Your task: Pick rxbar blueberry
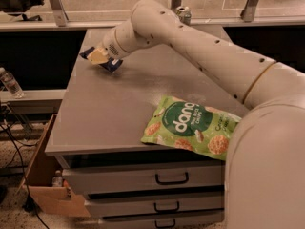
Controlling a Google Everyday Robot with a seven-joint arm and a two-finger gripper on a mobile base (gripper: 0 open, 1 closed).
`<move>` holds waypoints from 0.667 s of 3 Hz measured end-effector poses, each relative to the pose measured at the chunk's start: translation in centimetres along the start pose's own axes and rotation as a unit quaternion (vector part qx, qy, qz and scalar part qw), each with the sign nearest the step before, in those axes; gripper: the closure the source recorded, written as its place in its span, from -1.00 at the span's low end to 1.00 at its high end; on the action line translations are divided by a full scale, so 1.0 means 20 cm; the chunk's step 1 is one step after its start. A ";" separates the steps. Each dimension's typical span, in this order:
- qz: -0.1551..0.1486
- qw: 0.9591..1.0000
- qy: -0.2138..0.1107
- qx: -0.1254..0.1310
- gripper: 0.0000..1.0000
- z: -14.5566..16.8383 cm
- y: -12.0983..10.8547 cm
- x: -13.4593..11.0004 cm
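Observation:
The rxbar blueberry point(112, 66) is a small dark navy wrapper at the far left of the grey tabletop point(105, 113). My gripper point(98, 57) is right on it, with a cream finger across the wrapper's middle. The wrapper's dark ends stick out on both sides of the fingers. The gripper looks shut on the bar and holds it at or just above the table surface. My white arm reaches in from the right, across the back of the table.
A large green "dang" chips bag point(190, 128) lies at the table's front right edge. A drink can point(183, 14) stands at the back. Drawers point(171, 178) are below the top. A cardboard box point(43, 175) and a plastic bottle point(9, 82) are at the left.

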State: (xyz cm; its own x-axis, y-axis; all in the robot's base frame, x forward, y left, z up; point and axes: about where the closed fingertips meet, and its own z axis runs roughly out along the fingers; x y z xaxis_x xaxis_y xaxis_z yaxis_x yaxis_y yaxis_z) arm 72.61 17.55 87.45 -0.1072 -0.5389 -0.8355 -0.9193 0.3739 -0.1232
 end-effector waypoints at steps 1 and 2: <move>-0.022 0.999 -0.010 0.021 1.00 -0.16 -0.06 -0.05; -0.039 0.998 -0.038 0.044 1.00 -0.36 -0.13 -0.10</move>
State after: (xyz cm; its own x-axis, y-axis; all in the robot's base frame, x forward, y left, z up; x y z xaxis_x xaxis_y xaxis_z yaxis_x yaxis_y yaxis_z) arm 72.51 12.18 93.39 -0.0035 -0.5113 -0.8594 -0.8862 0.3997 -0.2342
